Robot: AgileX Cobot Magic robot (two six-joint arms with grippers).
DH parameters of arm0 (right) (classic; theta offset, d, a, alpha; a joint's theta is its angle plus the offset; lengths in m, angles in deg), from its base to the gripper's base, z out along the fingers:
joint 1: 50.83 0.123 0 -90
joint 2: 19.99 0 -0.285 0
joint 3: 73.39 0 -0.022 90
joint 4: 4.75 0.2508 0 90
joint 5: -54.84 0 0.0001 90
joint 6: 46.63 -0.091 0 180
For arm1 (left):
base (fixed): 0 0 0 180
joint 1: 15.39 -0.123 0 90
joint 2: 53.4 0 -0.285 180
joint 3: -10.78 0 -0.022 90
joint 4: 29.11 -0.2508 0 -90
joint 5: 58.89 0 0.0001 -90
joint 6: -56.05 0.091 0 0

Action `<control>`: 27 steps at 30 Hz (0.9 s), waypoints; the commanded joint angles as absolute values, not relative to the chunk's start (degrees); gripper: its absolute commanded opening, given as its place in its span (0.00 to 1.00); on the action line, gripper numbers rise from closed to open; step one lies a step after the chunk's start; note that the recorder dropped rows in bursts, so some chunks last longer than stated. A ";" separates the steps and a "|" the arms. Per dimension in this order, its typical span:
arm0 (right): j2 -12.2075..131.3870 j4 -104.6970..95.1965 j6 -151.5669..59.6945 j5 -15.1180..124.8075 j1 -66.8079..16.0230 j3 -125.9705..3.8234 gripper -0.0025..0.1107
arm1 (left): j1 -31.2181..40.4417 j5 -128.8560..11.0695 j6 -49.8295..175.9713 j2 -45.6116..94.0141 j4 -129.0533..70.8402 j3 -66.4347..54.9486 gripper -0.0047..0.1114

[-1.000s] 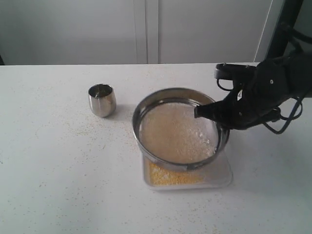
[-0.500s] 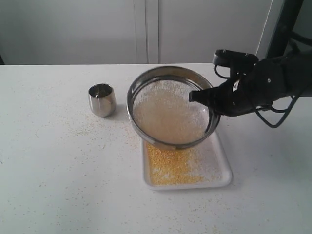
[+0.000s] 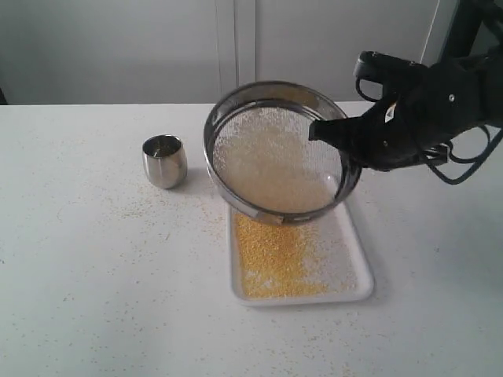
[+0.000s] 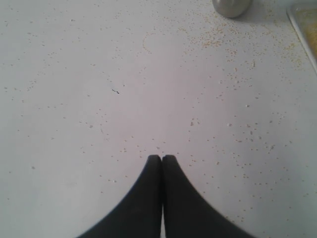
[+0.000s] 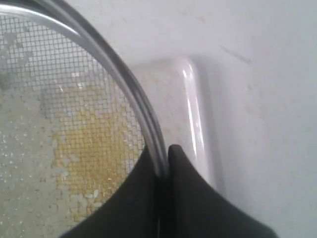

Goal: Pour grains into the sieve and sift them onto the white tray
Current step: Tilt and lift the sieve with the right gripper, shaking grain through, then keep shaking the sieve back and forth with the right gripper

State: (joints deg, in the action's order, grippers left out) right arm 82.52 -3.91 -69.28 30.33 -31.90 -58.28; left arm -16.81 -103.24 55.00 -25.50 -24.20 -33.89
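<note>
White tabletop (image 3: pixel 86 298) speckled with stray grains (image 4: pixel 212 43); pale wall (image 3: pixel 110 47) behind.

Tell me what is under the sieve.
Under the tilted sieve lies the white tray with a patch of yellow grains. The tray's far end is covered by the sieve, gripped by the right end effector.

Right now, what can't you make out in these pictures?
- White tray: its far end is hidden behind the raised sieve in the exterior view.
- Steel cup: cut off by the picture's edge in the left wrist view. It is too small in the exterior view to tell its contents.
- Left tool: outside the exterior view; only its shut tips show in the left wrist view.
</note>
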 commanded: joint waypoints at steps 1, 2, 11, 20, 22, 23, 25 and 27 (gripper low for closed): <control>79.89 -6.31 -69.36 20.23 -32.12 -58.02 0.02 | -17.02 -103.48 55.03 -25.91 -24.09 -33.95 0.04; 80.70 -6.90 -69.36 33.04 -32.12 -57.42 0.02 | -17.02 -103.48 55.03 -25.91 -24.09 -33.95 0.04; 85.46 -8.99 -70.02 37.15 -32.12 -59.03 0.02 | -17.02 -103.48 54.96 -26.04 -24.09 -33.95 0.04; 85.82 -11.83 -74.47 32.28 -33.07 -60.00 0.02 | -17.02 -103.48 54.96 -26.04 -24.09 -33.95 0.04; 85.99 -9.06 -75.28 24.73 -33.16 -60.91 0.02 | -17.02 -103.48 54.96 -26.04 -24.09 -33.95 0.04; 85.74 -8.81 -75.28 19.91 -33.16 -61.01 0.02 | -17.02 -103.48 54.96 -26.04 -24.09 -33.95 0.04; 85.36 -9.21 -75.28 12.95 -33.03 -59.95 0.02 | -17.02 -103.48 54.96 -26.04 -24.09 -33.95 0.04; 85.36 -9.96 -75.28 18.32 -33.03 -58.45 0.02 | -17.02 -103.48 54.96 -26.04 -24.09 -33.95 0.04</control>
